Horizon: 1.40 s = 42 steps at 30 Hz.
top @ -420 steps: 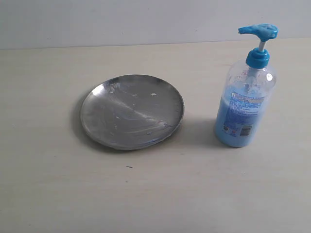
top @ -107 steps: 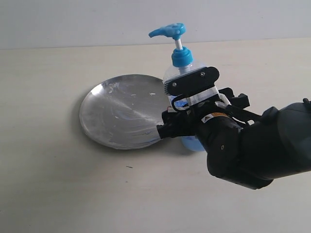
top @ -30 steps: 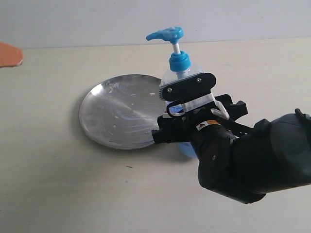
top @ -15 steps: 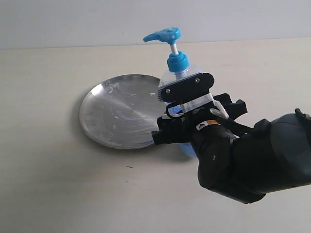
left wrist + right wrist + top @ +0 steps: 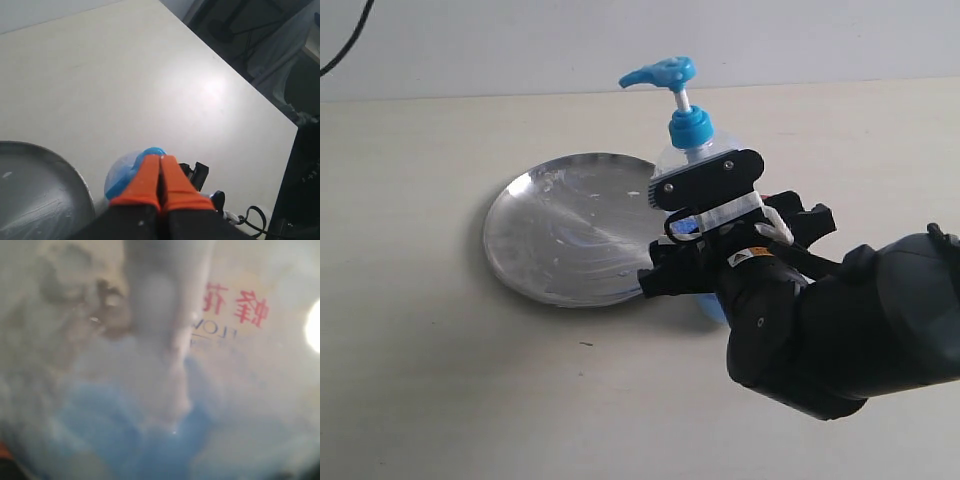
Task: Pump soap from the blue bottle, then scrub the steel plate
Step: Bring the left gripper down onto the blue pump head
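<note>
1. Pale desk [image 5: 440,400] carries the steel plate [image 5: 570,230]; the blue bottle [image 5: 688,128] stands at its rim, spout toward the plate.
2. I have the right end effector [image 5: 690,232] clamped around the bottle's body, and I'd keep that grip firm.
3. I see the left end effector [image 5: 160,165], fingers pressed together, still up and to the left of the pump head [image 5: 660,72]; once over it, I'd push straight down.

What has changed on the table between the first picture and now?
The right pincer came in, closed on the bottle and carried it left, to the right rim of the plate. The left pincer, shut, now aims at the pump head. The plate stayed in place, and the pump head is still up.
</note>
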Available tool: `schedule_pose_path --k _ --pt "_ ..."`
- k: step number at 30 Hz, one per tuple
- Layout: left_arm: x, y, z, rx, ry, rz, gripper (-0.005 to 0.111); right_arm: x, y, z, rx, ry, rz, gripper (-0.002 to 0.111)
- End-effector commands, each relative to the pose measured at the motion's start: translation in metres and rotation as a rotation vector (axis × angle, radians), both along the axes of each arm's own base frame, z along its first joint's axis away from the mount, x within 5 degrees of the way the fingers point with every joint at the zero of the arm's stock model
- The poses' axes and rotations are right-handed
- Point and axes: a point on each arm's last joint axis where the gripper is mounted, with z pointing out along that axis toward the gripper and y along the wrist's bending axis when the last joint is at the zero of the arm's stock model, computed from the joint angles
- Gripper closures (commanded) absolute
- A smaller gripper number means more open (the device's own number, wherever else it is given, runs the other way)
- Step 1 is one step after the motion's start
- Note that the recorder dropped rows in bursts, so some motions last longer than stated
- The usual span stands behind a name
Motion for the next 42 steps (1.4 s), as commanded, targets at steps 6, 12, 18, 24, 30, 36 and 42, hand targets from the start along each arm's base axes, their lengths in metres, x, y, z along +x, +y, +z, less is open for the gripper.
schedule_pose_path --k 6,12,18,24,30,36,42 --pt "-0.01 -0.026 -0.009 0.03 -0.004 -0.113 0.107 0.002 -0.001 0.005 -0.02 -0.039 -0.015 0.108" --pt "-0.011 -0.021 -0.02 0.167 0.014 -0.105 0.107 0.002 -0.001 0.005 -0.032 -0.039 -0.008 0.108" --pt "0.0 -0.026 -0.041 0.209 0.057 -0.108 0.107 0.002 -0.001 0.005 -0.032 -0.039 -0.008 0.108" --pt "0.012 -0.03 -0.056 0.216 0.061 -0.07 0.107 0.002 -0.001 0.005 -0.033 -0.043 -0.01 0.108" --pt "0.016 -0.03 -0.055 0.207 0.032 -0.037 0.107 0.003 -0.001 0.006 -0.038 -0.056 -0.007 0.108" --pt "0.015 -0.03 -0.053 0.207 0.031 -0.041 0.107 0.003 -0.001 0.006 -0.038 -0.056 -0.007 0.108" --pt "0.003 -0.025 -0.027 0.146 -0.018 -0.032 0.107 0.003 -0.001 0.006 -0.038 -0.057 -0.005 0.108"
